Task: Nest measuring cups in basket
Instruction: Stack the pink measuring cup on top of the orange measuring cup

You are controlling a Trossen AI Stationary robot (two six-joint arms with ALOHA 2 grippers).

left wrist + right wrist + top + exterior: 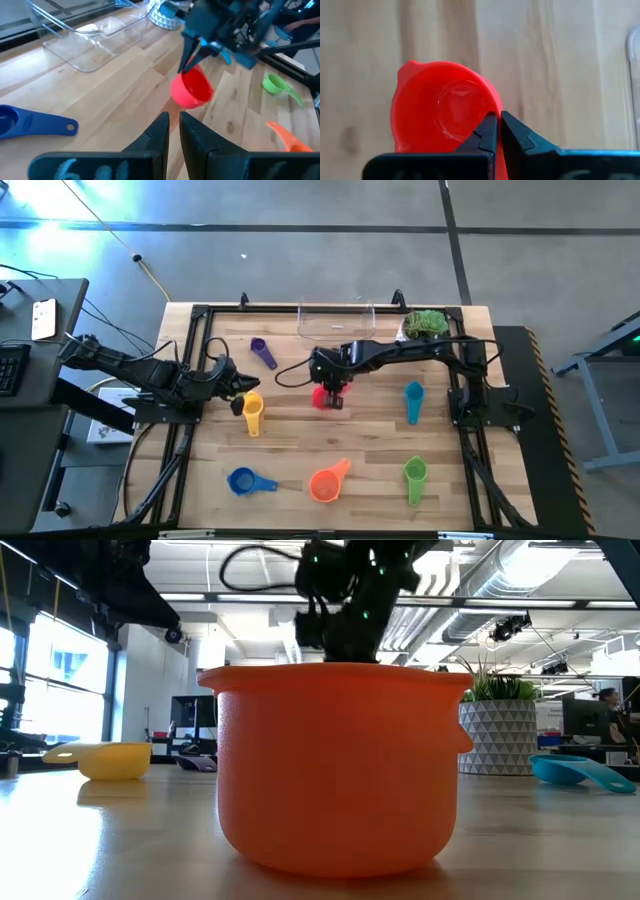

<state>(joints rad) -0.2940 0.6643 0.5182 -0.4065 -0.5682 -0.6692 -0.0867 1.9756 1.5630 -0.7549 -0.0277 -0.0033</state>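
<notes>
The step in hand looks like the pick of the red cup (322, 397) — the first one to be nested, and the basket (336, 321) seems to hold nothing yet. The right hand (496, 131) has its fingers pinched shut on the cup's rim or handle, seen close in its own wrist view, and in the left wrist view the cup hangs tilted from it, apparently clear of the desk (370, 445).

From the front edge working back, in the overhead view: the blue cup (243, 480) sits near seven o'clock, the orange cup (327, 482) at six, the green cup (415, 475) near five. Further back, the yellow cup (252, 413) lies toward nine o'clock, the red one at centre, the teal cup (413, 399) toward three. Beyond those, the purple cup (262, 351) lies toward eleven, and the basket stands at twelve against the far edge, a potted plant (426, 323) just beside it at one.

The next move calls for a lift and a short carry toward six o'clock, then a level release onto the orange cup.

The right arm reaches in from three o'clock, elbow bent, wrist pointing down. The left hand (236, 384) waits raised at nine o'clock beside the yellow cup, fingers nearly together — holding nothing.
</notes>
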